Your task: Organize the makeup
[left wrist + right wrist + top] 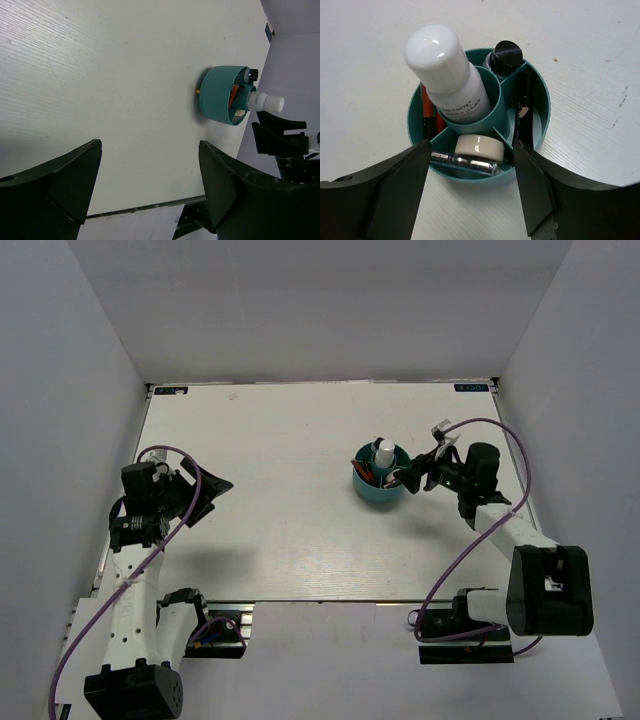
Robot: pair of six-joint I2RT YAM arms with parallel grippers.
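Makeup (pixel 381 462) is gathered in the teal divided cup (pixel 542 107), which stands on the counter (pixel 300 440) just in front of my right pincer (pixel 470 150). That pincer is spread wide and grips nothing, with one finger to each side of the cup's near wall. The white bottle (pixel 447 75) rises from the middle well, leaning away to the left of the pincer. An orange-red stick (pixel 426 112) stands in the compartment on the pincer's left and a thin black stick (pixel 524 107) in the one on its right. A black-capped piece (pixel 506 54) is in the far compartment. Nearest the fingers, a white round compact (pixel 479 147) lies beside a flat metallic piece (pixel 465 162). My left pincer (pixel 205 490) is well apart from the cup over bare counter, jaws wide and holding nothing.
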